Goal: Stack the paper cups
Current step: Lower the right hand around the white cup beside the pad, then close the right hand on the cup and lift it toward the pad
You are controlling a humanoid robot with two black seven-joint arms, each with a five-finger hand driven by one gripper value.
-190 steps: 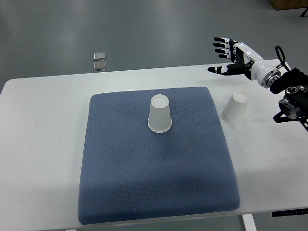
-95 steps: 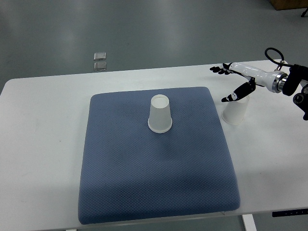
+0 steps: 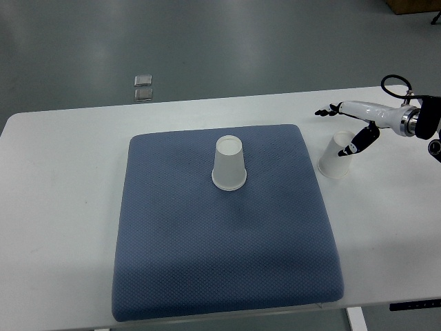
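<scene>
Top view: I see a white table [image 3: 62, 152] on grey floor. My right hand [image 3: 348, 127] hangs spread, gripping nothing, its thumb at an upturned paper cup [image 3: 335, 156] just below it. Far to its left, a second cup [image 3: 229, 163] stands on the blue mat [image 3: 207, 255], open mat all round.

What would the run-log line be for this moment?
right hand: open, over cup on table | cup on mat: inverted, untouched | stack: not started
</scene>
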